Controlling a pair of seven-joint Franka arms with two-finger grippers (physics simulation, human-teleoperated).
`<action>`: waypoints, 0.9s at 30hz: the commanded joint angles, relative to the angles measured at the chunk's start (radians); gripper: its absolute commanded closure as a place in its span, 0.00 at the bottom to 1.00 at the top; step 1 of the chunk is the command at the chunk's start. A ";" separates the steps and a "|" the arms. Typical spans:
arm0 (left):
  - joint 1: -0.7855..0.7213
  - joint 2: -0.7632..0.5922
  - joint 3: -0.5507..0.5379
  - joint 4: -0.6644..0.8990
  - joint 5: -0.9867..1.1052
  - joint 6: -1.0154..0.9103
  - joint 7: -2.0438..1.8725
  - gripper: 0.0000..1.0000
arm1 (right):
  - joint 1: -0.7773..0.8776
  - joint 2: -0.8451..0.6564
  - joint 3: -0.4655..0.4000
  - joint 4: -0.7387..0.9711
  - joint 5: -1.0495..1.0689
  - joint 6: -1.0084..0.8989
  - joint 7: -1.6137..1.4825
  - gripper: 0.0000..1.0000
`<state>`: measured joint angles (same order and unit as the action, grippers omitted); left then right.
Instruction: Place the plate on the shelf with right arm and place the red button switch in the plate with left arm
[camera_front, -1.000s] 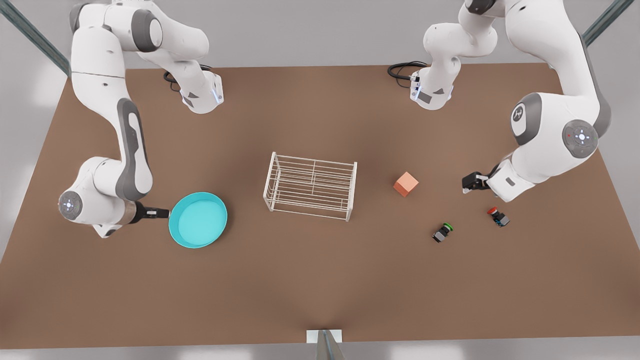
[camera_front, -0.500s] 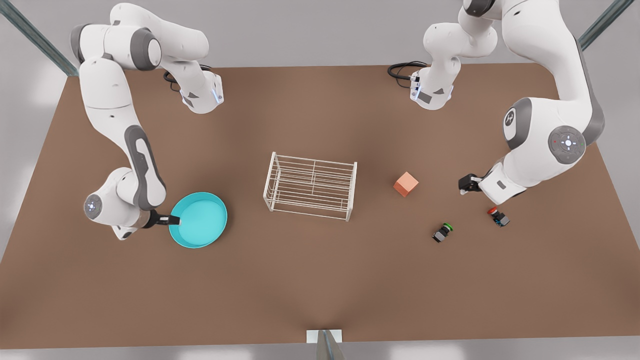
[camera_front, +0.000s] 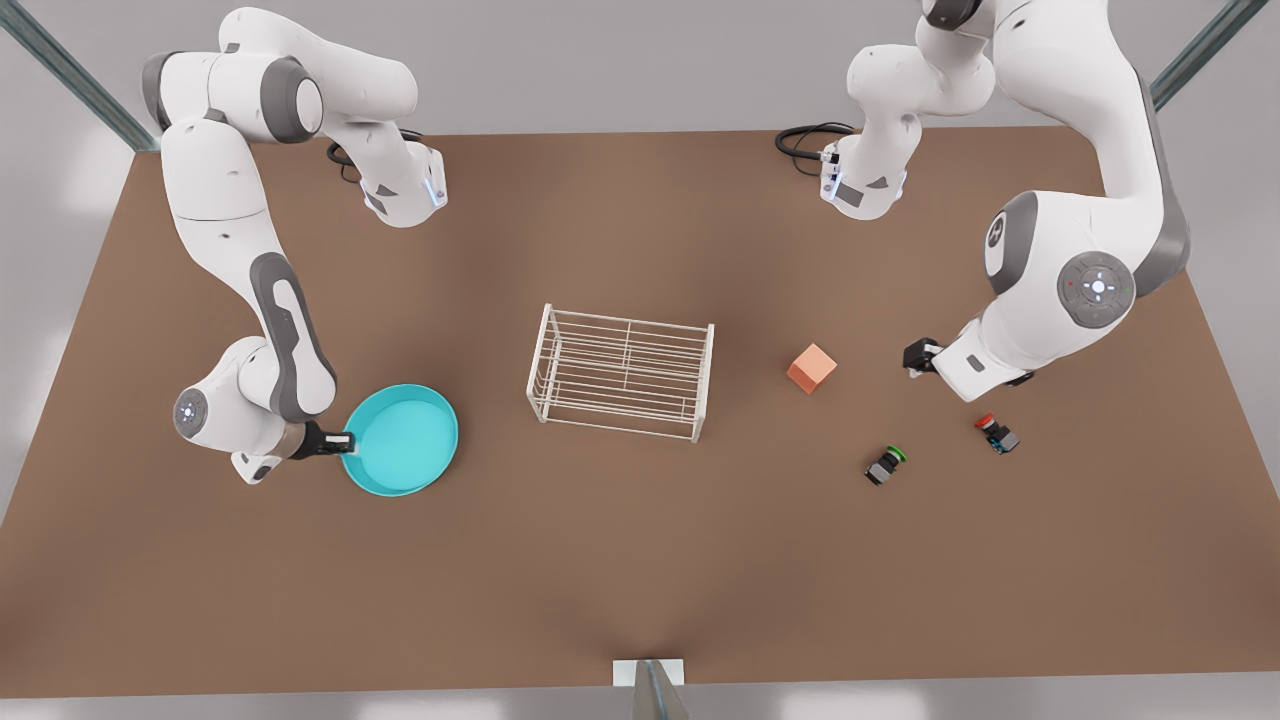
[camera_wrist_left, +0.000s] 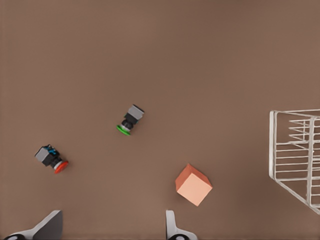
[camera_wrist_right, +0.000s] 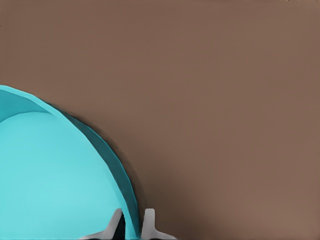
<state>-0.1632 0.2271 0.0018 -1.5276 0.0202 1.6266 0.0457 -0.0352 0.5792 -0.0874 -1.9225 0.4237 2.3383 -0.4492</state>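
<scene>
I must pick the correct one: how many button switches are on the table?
2. The red button switch lies near the front view's right edge; the green button switch lies apart, towards the shelf.

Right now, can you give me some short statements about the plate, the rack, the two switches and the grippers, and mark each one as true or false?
1. The plate lies on the table, not on the rack. True.
2. The right gripper has its fingers on either side of the plate's rim. True; the right wrist view shows the rim between them.
3. The left gripper holds the red switch. False: it is open and apart from the switch, which lies on the table.
4. The green switch stands inside the plate. False: it lies on the table near the red one.
5. The orange cube sits on top of the rack. False: it rests on the table beside it.
</scene>
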 joint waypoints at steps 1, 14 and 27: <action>-0.001 0.001 0.000 0.001 0.001 -0.016 -0.036 0.00 | 0.000 -0.001 0.000 0.000 0.001 0.001 -0.095 0.70; 0.002 0.004 0.000 0.001 0.009 -0.011 -0.036 0.00 | 0.003 -0.108 -0.002 0.003 0.003 -0.168 -0.083 0.76; 0.189 0.198 0.076 -0.051 -0.071 0.177 -0.535 0.00 | 0.012 -0.277 0.107 0.002 0.089 -0.410 -0.074 0.77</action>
<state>0.0268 0.4173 0.0782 -1.5663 -0.0300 1.6939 -0.1769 -0.0229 0.3067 0.0097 -1.9209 0.4909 2.0140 -0.5198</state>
